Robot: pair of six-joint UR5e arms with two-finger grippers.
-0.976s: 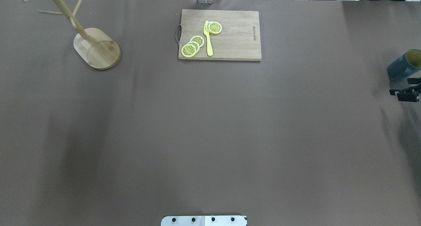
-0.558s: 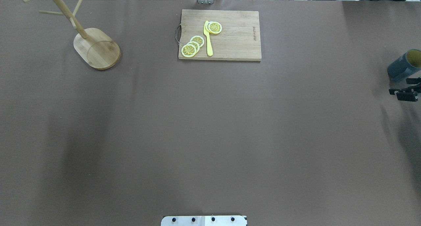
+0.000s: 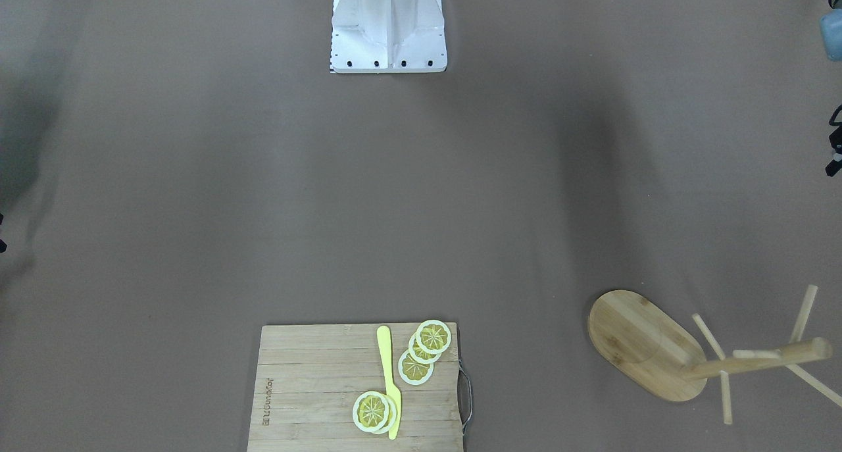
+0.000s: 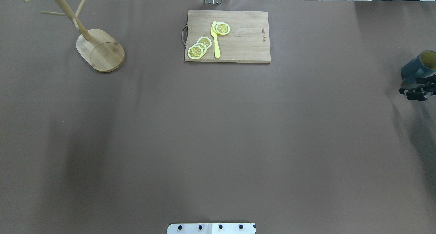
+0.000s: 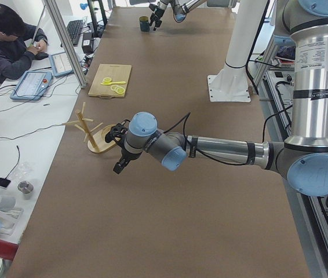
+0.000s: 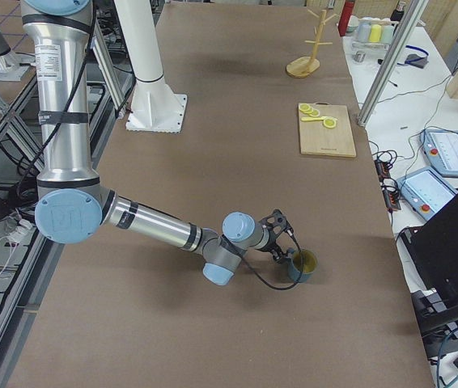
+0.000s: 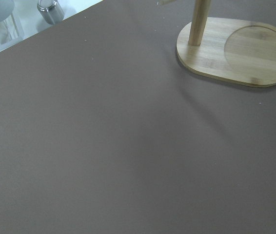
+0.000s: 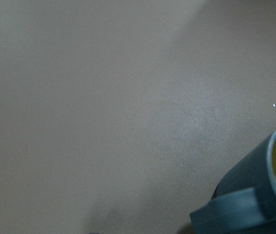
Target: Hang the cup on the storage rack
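Overhead exterior shows us the right gripper [image 4: 414,87] low beside the cup [image 4: 414,68], jaws parted. The left gripper [image 5: 119,165] hangs near the storage rack [image 5: 87,126]; its jaws are spread wide.

In the overhead view the right edge cuts off the cup [image 4: 416,68] and the right pincer [image 4: 414,91] just beside it, so how its jaws stand cannot be told. The right wrist view shows only a blurred corner of the cup and its handle. The upper edge crops the top of the storage rack [image 4: 100,51]. The left pincer [image 5: 120,165] is wide open.
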